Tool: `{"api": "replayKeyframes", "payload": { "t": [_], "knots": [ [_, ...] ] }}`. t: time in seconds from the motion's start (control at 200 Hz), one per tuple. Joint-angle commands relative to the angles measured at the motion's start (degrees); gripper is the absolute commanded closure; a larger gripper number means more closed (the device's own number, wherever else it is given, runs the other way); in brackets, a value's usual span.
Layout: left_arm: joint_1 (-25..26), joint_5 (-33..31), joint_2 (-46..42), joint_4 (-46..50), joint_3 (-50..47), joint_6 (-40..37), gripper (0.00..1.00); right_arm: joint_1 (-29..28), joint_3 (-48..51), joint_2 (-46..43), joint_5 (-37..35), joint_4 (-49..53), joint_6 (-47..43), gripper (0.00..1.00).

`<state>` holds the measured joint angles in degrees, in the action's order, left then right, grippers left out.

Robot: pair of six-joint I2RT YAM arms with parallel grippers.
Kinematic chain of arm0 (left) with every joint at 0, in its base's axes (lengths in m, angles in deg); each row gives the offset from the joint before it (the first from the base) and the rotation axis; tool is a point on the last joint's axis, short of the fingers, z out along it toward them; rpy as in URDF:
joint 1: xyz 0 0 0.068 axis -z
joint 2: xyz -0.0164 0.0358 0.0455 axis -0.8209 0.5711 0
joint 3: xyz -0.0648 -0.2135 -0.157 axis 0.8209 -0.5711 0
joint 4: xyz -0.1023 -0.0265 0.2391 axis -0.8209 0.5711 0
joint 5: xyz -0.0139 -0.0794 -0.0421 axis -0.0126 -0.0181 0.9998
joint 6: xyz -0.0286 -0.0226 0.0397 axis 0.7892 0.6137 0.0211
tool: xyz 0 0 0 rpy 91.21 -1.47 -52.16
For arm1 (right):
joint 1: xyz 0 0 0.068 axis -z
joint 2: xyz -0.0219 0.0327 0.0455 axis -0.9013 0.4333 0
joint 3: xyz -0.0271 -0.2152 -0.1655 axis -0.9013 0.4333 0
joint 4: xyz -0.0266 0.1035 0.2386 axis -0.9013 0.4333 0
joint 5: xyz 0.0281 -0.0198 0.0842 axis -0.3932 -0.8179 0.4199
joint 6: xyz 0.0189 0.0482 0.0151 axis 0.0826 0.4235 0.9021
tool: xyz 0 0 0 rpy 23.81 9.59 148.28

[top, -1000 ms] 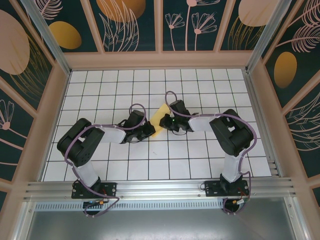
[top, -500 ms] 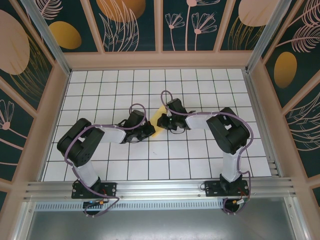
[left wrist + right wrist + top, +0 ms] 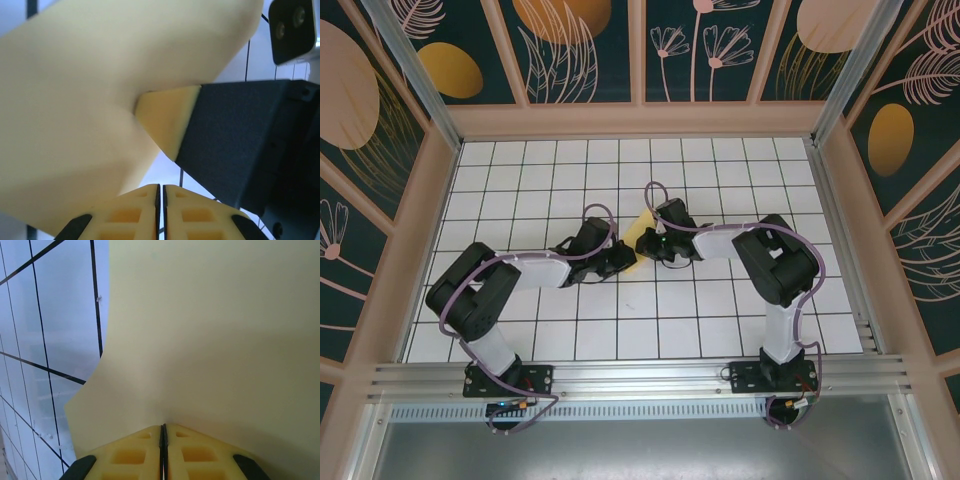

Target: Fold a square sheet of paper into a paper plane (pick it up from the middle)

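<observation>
While between two pincers (image 3: 160,187) (image 3: 163,426), one sheet (image 3: 210,330).

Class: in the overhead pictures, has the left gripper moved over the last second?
Yes. The left gripper rose a little above the grid table, near the right gripper and the yellow paper.

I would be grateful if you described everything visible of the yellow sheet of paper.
The thin pale yellow sheet of paper is plain, matte and folded over, bowing smoothly rather than flat. It is gripped in the closed fingers of the right gripper at one edge, with the left gripper empty beside it, above the white gridded table.
</observation>
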<state>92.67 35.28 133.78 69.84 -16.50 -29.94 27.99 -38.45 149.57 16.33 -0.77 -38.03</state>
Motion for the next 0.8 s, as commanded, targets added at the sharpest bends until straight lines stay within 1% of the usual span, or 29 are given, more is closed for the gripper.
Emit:
{"api": "replayKeyframes", "payload": {
  "t": [0.0, 0.135, 0.3, 0.46, 0.56, 0.665, 0.791],
  "knots": [
    [0.5, 1.4, 2.3, -0.8, 1.0, 0.1, 0.89, 0.5, 1.5, 0.5, 0.3, -0.2, 1.3, 0.91],
    [0.6, 1.1, 4.1, 0.2, 0.9, 0.0, 0.90, 0.8, 1.8, 0.3, 0.5, -0.6, 1.8, 0.91],
    [0.6, -2.1, 4.8, 2.5, 0.5, -0.4, 0.91, 0.8, 2.0, 0.3, 0.6, -0.8, 1.7, 0.91],
    [0.6, -3.0, 4.8, 3.9, 0.2, -0.4, 0.91, 1.2, 2.2, 0.3, 0.3, -0.4, 1.4, 0.91],
    [0.5, -2.0, 3.8, 2.7, -0.3, -0.4, 0.91, 1.5, 2.3, 0.2, 0.0, -0.3, 1.0, 0.91],
    [0.5, -0.7, 2.0, 1.1, 1.4, -0.4, 0.90, 1.5, 2.5, 0.3, 0.6, -0.3, 1.0, 0.91],
    [0.6, -2.0, 1.3, -1.6, 2.5, 0.2, 0.89, 1.5, 2.8, 0.2, 1.6, -1.3, 1.6, 0.91]
  ]
}}
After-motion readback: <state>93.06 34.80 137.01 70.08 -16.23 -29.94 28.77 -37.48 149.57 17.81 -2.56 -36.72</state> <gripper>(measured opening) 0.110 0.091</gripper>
